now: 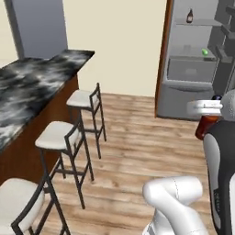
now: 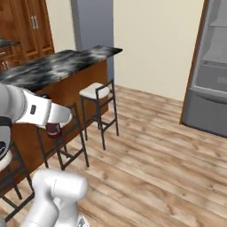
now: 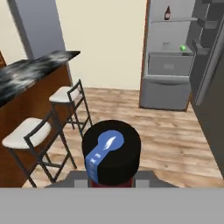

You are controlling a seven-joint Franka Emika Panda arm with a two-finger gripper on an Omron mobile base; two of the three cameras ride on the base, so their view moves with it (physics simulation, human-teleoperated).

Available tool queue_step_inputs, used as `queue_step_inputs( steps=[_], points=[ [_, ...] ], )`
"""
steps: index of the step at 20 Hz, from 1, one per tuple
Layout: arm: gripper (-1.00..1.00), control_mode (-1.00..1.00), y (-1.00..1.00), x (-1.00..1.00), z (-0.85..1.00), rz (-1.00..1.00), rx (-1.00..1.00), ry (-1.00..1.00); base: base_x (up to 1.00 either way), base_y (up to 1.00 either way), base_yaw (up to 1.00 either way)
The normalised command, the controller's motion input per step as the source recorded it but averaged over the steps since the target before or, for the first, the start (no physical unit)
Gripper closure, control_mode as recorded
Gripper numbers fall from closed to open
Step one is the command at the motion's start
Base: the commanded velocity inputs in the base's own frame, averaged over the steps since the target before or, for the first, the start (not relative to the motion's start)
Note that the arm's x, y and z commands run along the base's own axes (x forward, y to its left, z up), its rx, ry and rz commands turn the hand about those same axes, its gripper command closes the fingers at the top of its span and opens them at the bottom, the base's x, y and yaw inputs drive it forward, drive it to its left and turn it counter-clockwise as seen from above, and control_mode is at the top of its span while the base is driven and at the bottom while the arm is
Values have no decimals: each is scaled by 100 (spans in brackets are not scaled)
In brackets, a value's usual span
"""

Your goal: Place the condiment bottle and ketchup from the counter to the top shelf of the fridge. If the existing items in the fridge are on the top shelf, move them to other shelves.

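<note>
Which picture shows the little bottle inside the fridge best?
The hand view: the bottle stands unblocked on a high fridge shelf. The left base view shows it just as small. The right base view catches just the fridge's edge.

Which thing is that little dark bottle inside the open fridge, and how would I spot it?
Find the tall grey fridge, standing open across the wood floor. On its top shelf stands the ketchup, a small dark bottle, alone there; a green item lies lower down.

Counter (image 1: 32,87): polished black stone, white marbling, reddish-brown wood base. Floor (image 1: 137,151): pale wood planks, matt. Stools (image 1: 85,98): dark metal frames, smooth white seats. Fridge (image 1: 193,87): plain matt grey. Bottle (image 3: 111,155) in my grip: smooth black cap, blue mark.
</note>
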Motion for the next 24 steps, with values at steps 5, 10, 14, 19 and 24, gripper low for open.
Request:
queue_step_inputs(
  steps=[5, 10, 14, 19, 24],
  points=[
    [100, 100, 0, 0, 0, 0, 0, 0, 82, -35, -54],
    [100, 100, 0, 0, 0, 0, 0, 0, 100, -43, -26],
    [100, 100, 0, 0, 0, 0, 0, 0, 100, -60, -4],
    [100, 100, 0, 0, 0, 0, 0, 0, 100, -65, 0],
    [100, 100, 0, 0, 0, 0, 0, 0, 100, -74, -1]
  ],
)
